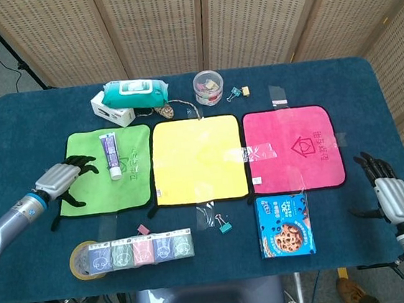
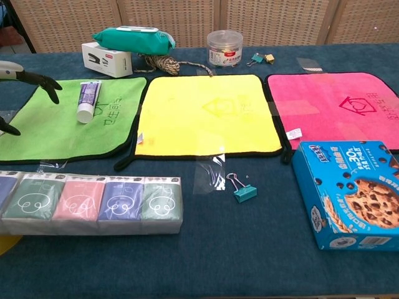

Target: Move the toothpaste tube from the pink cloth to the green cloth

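The purple and white toothpaste tube (image 1: 111, 154) (image 2: 86, 101) lies flat on the green cloth (image 1: 82, 149) (image 2: 56, 134), cap toward me. My left hand (image 1: 62, 178) (image 2: 28, 84) hovers over the cloth's left edge, fingers spread and holding nothing, a short way left of the tube. The pink cloth (image 1: 292, 145) (image 2: 340, 109) at the right is bare. My right hand (image 1: 388, 186) hovers over the table's right side, fingers apart and empty; the chest view does not show it.
A yellow cloth (image 1: 197, 158) lies between the two. A cookie box (image 1: 284, 225), binder clip (image 1: 225, 226), tissue packs (image 1: 140, 251) and tape roll (image 1: 78, 262) sit in front. Wet wipes (image 1: 134, 93), stapler box (image 1: 111, 109), clip jar (image 1: 210, 86) stand behind.
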